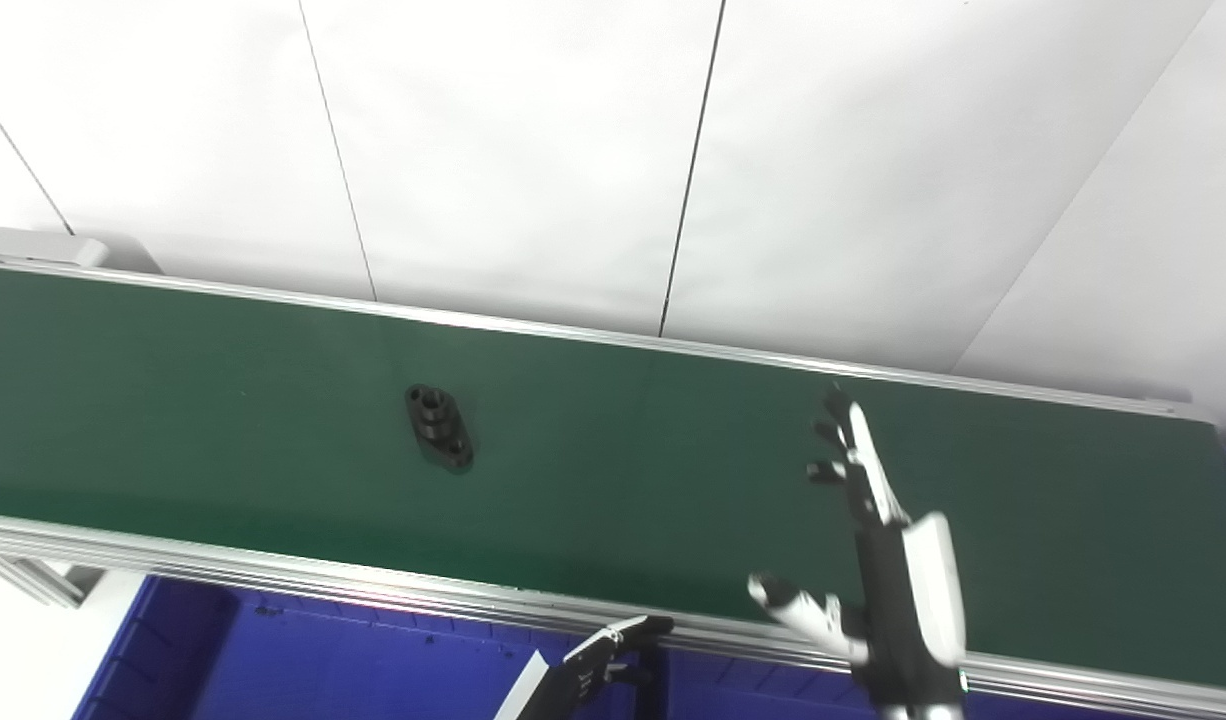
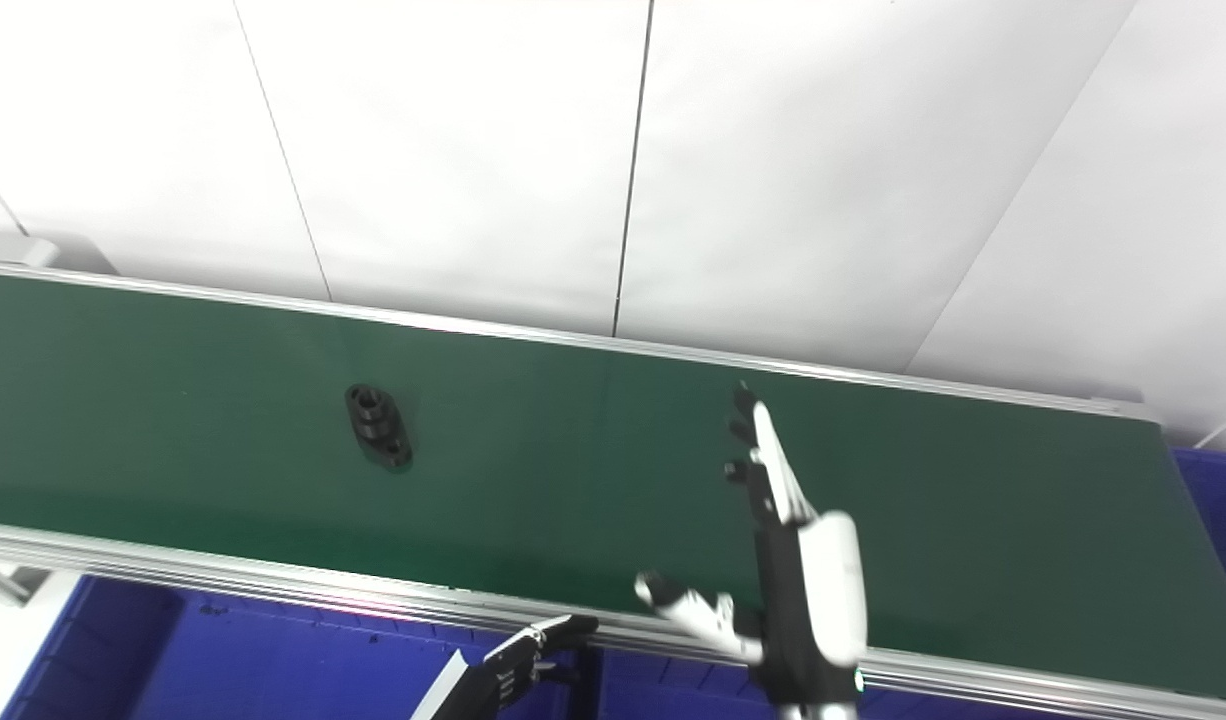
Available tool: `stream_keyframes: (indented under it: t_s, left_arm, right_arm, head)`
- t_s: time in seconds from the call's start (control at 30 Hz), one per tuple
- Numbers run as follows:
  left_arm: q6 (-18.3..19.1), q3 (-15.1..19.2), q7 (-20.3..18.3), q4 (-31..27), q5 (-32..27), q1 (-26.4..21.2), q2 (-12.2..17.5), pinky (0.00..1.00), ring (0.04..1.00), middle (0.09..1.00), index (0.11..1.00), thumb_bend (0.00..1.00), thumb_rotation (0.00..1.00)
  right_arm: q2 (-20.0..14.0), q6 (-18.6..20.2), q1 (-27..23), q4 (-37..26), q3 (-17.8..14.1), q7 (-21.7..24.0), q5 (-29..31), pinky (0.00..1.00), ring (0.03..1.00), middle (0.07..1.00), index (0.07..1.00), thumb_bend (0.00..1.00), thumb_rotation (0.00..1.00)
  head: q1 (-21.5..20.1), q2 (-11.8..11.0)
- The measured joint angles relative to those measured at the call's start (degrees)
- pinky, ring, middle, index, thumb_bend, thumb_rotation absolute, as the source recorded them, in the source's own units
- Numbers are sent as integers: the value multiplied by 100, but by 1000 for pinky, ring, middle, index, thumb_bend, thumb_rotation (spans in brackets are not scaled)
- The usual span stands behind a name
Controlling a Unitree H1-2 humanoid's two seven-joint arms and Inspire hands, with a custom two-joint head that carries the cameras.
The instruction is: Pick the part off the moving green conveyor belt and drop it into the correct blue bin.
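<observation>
A small black flanged part (image 1: pixel 438 427) lies on the green conveyor belt (image 1: pixel 623 450), left of the middle; it also shows in the right eye view (image 2: pixel 378 425). My right hand (image 1: pixel 878 560) is open over the right part of the belt, fingers stretched toward the far rail, thumb spread to the left, holding nothing. It is well to the right of the part. My left hand (image 1: pixel 598 660) is low at the belt's near rail, below belt level; only its fingertips show, and they hold nothing that I can see.
A blue bin (image 1: pixel 303 655) sits below the belt's near rail at the lower left. Another blue bin's corner (image 2: pixel 1213 500) shows past the belt's right end. Aluminium rails (image 1: pixel 273 575) edge the belt. A white panelled wall stands behind.
</observation>
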Motion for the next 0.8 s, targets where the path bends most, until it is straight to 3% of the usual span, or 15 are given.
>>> stream_keyframes:
  t_s: [0.17,0.33,0.6,0.8]
  left_arm:
    - [0,-26,-2,57,-45,-28,2,745,865,883,820,896,718]
    - [-5,-76,2,138,-31,-96,11,741,862,881,816,904,724]
    - [-23,-102,63,203,25,-169,3,734,848,870,815,907,732]
    - [-28,-156,97,252,50,-213,15,739,851,873,820,890,739]
  right_arm:
    - [7,374,-531,49,-40,182,-446,717,872,938,963,798,981]
    - [301,962,-923,-31,103,535,-973,664,838,908,942,779,807]
    - [353,1868,-1533,137,336,998,-2202,553,736,845,903,821,746]
    - [461,2327,-1876,725,628,1273,-2867,518,695,811,879,831,751]
  head:
    - [9,-26]
    - [35,-62]
    - [35,-97]
    - [44,-97]
